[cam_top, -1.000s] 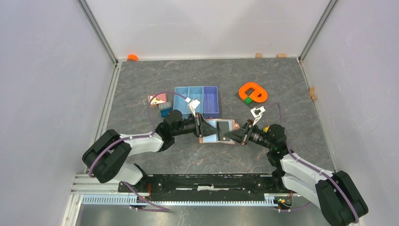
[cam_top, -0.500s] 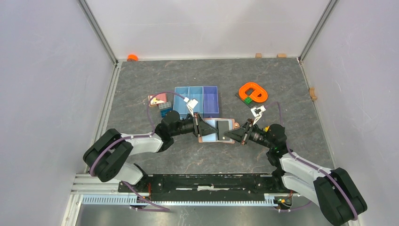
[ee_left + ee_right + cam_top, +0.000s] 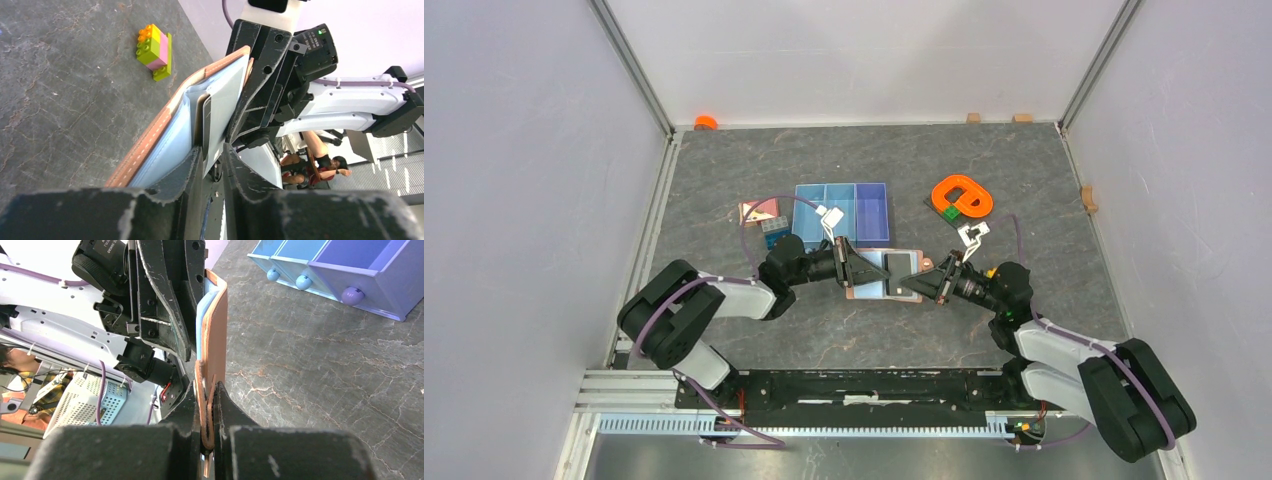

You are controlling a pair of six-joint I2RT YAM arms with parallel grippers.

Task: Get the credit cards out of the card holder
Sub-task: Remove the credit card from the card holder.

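Observation:
The salmon-brown card holder (image 3: pixel 879 291) is open and held flat between my two grippers at mid-table. My left gripper (image 3: pixel 852 272) is part open around its grey-blue inner pocket side; in the left wrist view (image 3: pixel 212 160) the pocket panel and the dark edge of the black card (image 3: pixel 206 117) run between the fingers. A dark card face (image 3: pixel 896 263) shows inside the holder. My right gripper (image 3: pixel 921 287) is shut on the holder's leather edge and tab, seen in the right wrist view (image 3: pixel 206 410). The leather back (image 3: pixel 217 340) faces down. The tan card is hidden.
The blue three-compartment tray (image 3: pixel 844 212) stands just behind the holder, also in the right wrist view (image 3: pixel 350 265). An orange shape (image 3: pixel 962 195) lies back right. A pink block (image 3: pixel 762 211) and bricks (image 3: pixel 774 232) lie back left. A brick stack (image 3: pixel 155 45) lies on the table.
Both arms have shifted slightly with the card holder still between them. A dark card face still shows inside the holder.

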